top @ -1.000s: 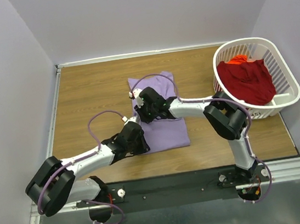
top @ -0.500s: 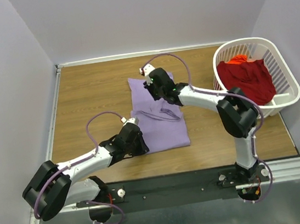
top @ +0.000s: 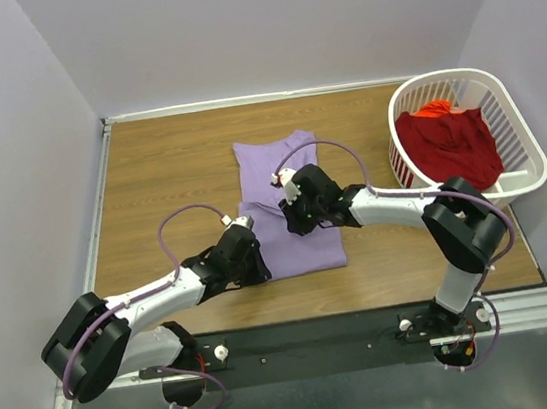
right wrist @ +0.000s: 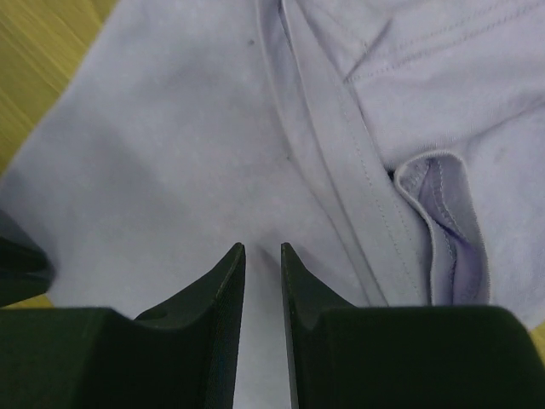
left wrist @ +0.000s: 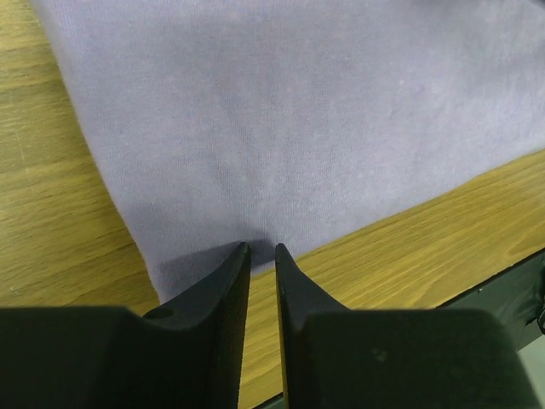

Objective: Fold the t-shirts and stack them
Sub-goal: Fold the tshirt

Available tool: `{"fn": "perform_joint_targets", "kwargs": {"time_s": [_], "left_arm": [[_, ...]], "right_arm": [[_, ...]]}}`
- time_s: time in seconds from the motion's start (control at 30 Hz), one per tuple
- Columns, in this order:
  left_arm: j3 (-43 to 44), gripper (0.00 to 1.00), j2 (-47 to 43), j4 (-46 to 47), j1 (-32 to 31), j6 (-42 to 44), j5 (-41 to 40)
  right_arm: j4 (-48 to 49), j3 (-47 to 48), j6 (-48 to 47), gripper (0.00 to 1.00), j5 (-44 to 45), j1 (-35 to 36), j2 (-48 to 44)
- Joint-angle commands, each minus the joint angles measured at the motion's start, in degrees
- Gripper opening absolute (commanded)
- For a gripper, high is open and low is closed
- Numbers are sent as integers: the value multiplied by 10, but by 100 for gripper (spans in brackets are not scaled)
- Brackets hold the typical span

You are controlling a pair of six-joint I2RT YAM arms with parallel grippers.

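**Robot body, seen from above and from the wrists.** The left arm (top: 154,296) and right arm (top: 395,207) are built alike, with white tubular links joined by bulky, rounded black joint housings. A thin purple cable (top: 185,209) loops free along each forearm and ends in a small white connector at the wrist. Both bases are fixed to a black plate (top: 311,339) on a silver rail (top: 529,307) at the near edge, with round white fittings and small screws. The left gripper (left wrist: 261,249) and right gripper (right wrist: 263,249) each have paired matte black fingers, broad at the root and tapering to narrow, curved tips.
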Motion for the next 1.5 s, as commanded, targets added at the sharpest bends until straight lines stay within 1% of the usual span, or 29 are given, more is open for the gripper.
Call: {"fn": "perform_joint_targets", "kwargs": {"time_s": [0.0,0.1,0.2,0.4,0.53,0.67,0.77,0.8,0.83,0.87,0.9,0.97,1.0,1.07,1.1,1.2,1.23,1.3,1.47], "left_arm": [[-5,26,11,-3,1,12,15],[-6,26,16,-2,1,13,17],[-7,26,18,-1,1,14,19],[-11,26,22,1,1,18,21],[-13,26,21,0,1,18,23],[-14,26,18,0,1,18,22],[-14,26,15,-3,1,18,20],[-14,26,14,-3,1,18,20],[-14,26,14,-2,1,18,20],[-14,26,14,-3,1,18,20],[-13,26,16,-2,1,18,20],[-11,26,18,-2,1,20,20],[-11,26,20,-2,1,20,21],[-11,26,21,0,1,22,22],[-10,26,22,0,1,23,22],[-10,26,24,-1,1,24,24],[-10,26,25,-1,1,23,23],[-10,26,26,0,1,23,24],[-11,26,24,1,0,23,24]], "right_arm": [[-1,-10,-1,30,27,-1,18],[1,-4,-14,30,61,-1,28],[4,7,-26,30,145,-1,32],[16,47,-66,30,255,-9,51],[47,89,-91,31,323,-37,60],[49,155,-103,31,347,-77,75],[44,177,-110,33,325,-88,67],[38,177,-108,33,305,-88,53],[23,174,-105,33,237,-87,43],[14,169,-100,33,201,-87,35],[-4,152,-82,33,127,-86,18],[-14,125,-64,33,59,-82,-1],[-14,93,-44,33,8,-75,-20],[-13,63,-33,32,-30,-66,-31],[-13,42,-5,29,-53,-52,-34],[-13,24,16,26,-75,-27,-31],[-13,21,16,26,-93,-14,-24],[-14,24,15,26,-94,-6,3],[-14,47,6,25,-44,-5,61]]}}
